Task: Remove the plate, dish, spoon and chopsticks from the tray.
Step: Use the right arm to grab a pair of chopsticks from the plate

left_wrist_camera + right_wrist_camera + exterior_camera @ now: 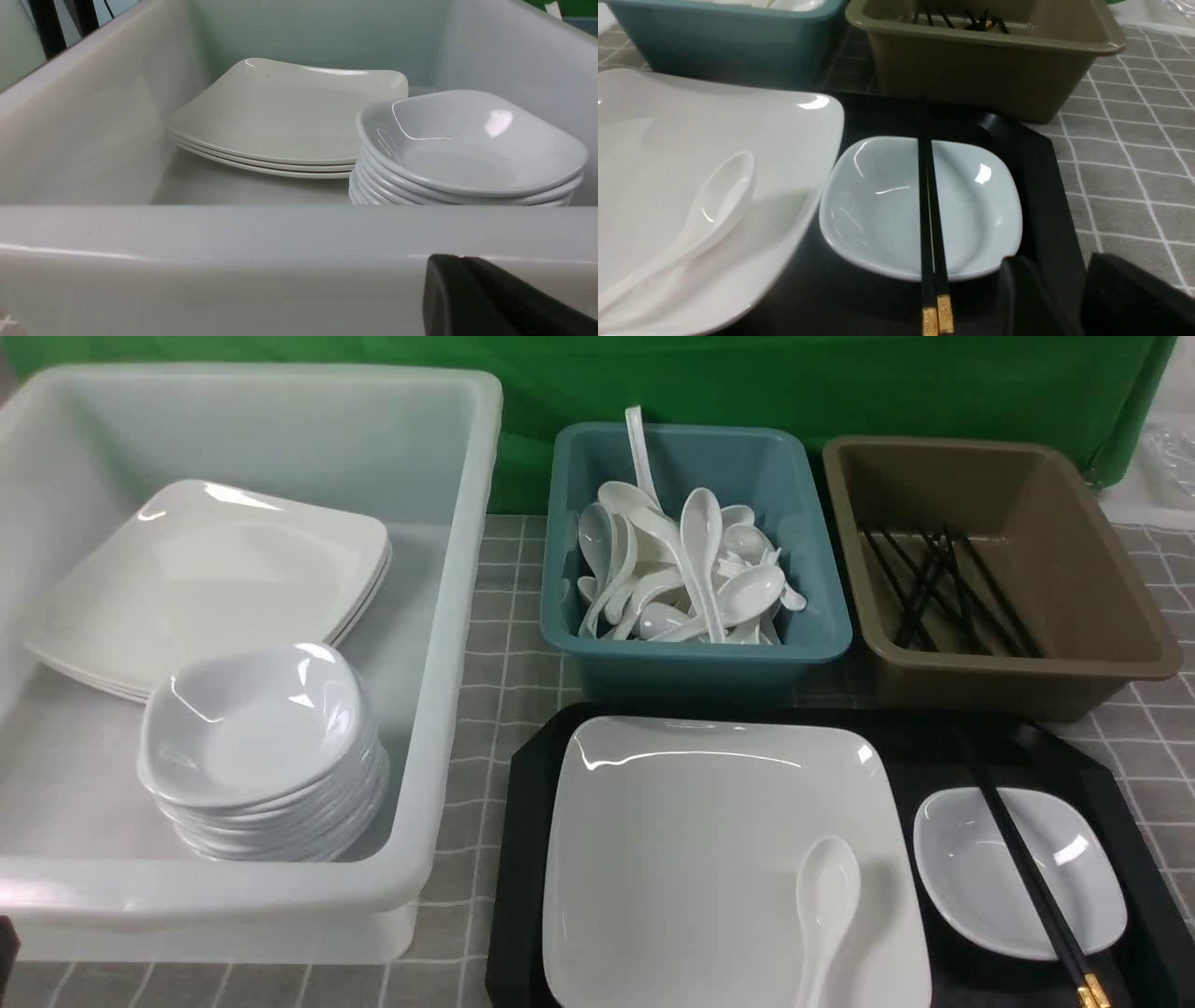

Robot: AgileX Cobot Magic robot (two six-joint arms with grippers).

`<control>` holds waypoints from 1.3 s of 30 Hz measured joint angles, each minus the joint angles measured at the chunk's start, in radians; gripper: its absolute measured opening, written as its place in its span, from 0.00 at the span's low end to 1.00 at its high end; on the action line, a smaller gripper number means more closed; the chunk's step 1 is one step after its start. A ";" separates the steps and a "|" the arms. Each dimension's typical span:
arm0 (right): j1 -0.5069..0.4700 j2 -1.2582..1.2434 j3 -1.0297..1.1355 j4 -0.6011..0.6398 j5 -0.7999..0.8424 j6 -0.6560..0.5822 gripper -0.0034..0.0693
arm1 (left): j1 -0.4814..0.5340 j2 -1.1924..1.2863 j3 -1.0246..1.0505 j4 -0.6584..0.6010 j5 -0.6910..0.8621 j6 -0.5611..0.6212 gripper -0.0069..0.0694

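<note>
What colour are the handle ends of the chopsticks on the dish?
Gold caps on otherwise black chopsticks; clearest in the right wrist view.

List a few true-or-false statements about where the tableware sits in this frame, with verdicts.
1. The chopsticks lie across the small dish. True.
2. The spoon rests in the small dish. False: the spoon lies on the plate.
3. The teal bin holds stacked dishes. False: the teal bin holds a pile of spoons.
4. The brown bin holds black sticks. True.
5. The tray is bare. False: the tray carries all four items.
</note>
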 joint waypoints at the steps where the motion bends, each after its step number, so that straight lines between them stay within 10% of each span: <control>1: 0.000 0.000 0.000 0.000 0.000 0.000 0.37 | 0.000 0.000 0.000 0.000 0.000 0.000 0.10; 30: 0.000 0.000 0.000 0.000 0.000 0.000 0.37 | 0.000 0.000 0.000 0.006 -0.012 0.000 0.10; 39: 0.000 0.000 0.000 0.000 0.000 0.000 0.37 | 0.000 0.000 0.000 -0.472 -0.305 -0.221 0.10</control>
